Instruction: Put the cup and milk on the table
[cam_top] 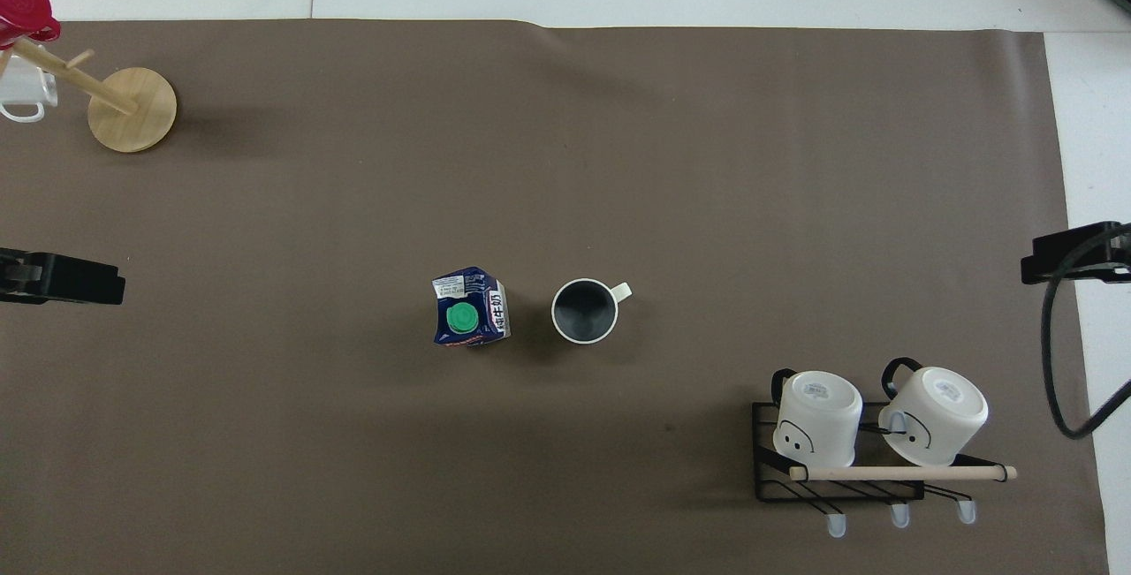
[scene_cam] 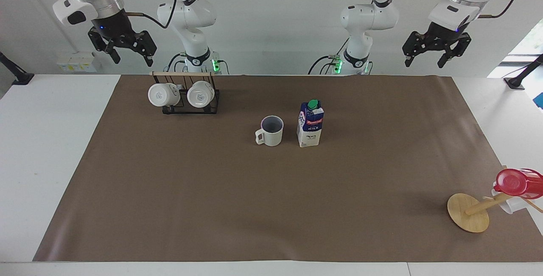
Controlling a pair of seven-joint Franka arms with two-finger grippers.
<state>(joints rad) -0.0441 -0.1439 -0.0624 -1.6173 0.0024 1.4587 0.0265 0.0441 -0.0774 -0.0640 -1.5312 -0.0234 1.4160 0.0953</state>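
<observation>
And here's the cup (scene_cam: 271, 130) standing upright on the brown sheet of the table (scene_cam: 212, 208), mid-table, with the milk (scene_cam: 310, 124) just beside it toward the left arm's end, a sliver of paper showing between them, so not touching. Both arms hang high and wait: the left gripper (scene_cam: 432, 57) is over the table edge at its own end, fingers spread with nothing between them, and the right gripper (scene_cam: 129, 55) hovers up by the mug rack (scene_cam: 191, 98), fingers likewise parted and empty. Judging by how things lie, both items look placed already. If either needs another lift, the mug is likely stiff, fairly weighty and breakable, and is best pinched across the rim or wall opposite the handle; the carton is probably light-walled and will dent under a hard squeeze, so take it across the flat sides below the gable, clear of the green cap (cam_top: 460, 318). Overhead, only dark slivers of the grippers show at the frame's edges, and how full the carton is stays unknowable. The red mug on the wooden stand (scene_cam: 468, 212) is cut off at the edge.
</observation>
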